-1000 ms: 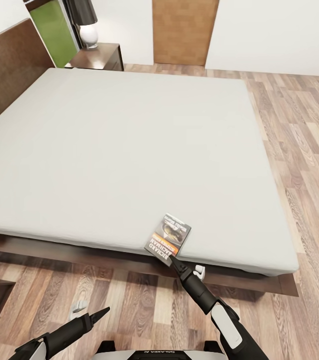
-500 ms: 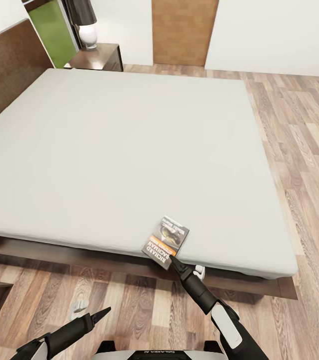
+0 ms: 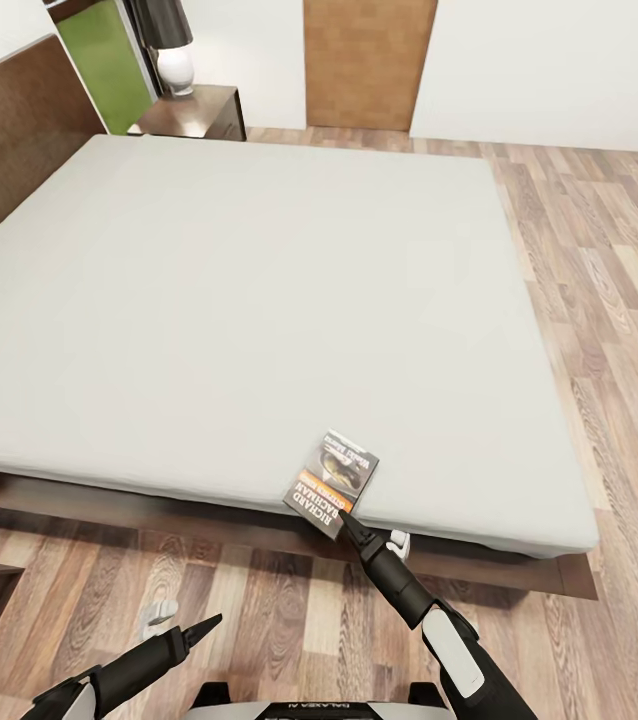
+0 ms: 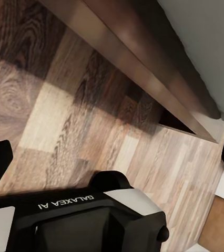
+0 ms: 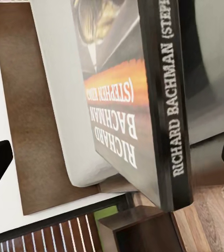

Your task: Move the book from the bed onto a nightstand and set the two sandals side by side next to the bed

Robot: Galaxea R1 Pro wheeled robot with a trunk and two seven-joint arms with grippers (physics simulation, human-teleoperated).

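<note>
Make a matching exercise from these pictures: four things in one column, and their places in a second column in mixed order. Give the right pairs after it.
Things:
1. book
2. lamp
3. right gripper
4. left gripper

Places:
A. over the wood floor, short of the bed
B. on the nightstand
C. at the book's near edge
D. at the mattress's near edge

Pairs: 1-D, 2-B, 3-C, 4-A

Right arm (image 3: 429, 620) extended forward, jaws spread wide; left arm (image 3: 129, 670) low, jaws seemingly parted.
</note>
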